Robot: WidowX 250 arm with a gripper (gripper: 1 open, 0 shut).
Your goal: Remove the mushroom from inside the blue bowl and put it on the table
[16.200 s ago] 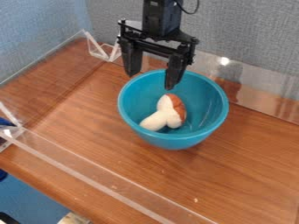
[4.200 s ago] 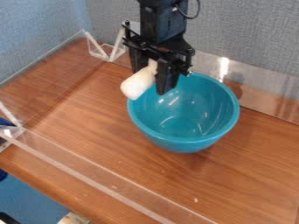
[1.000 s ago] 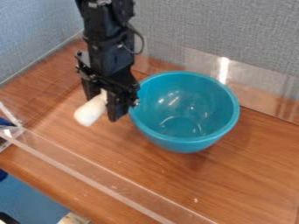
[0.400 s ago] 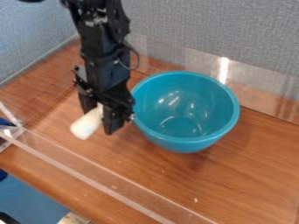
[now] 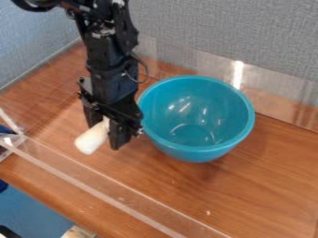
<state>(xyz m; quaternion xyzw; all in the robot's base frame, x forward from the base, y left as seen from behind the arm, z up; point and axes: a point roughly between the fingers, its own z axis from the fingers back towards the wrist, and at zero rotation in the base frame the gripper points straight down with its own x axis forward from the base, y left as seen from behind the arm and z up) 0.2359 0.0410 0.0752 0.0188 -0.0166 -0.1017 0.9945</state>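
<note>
My dark, angular fingers (image 5: 110, 119) are closed around the mushroom (image 5: 93, 137), whose pale, rounded stem pokes out below them toward the brown wood-grain table (image 5: 125, 177). I can't quite tell from this view whether the stem touches the wood. Beside me, to the right in view, sits the blue bowl (image 5: 196, 119), deep, round and glossy turquoise, its smooth inside bare. At first the mushroom lay in that bowl; now I hold it outside, lower and farther left than when I had it above the rim.

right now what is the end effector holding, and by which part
The mushroom, gripped by its cap end; the pale stem sticks out toward the camera, free of the end effector
</note>
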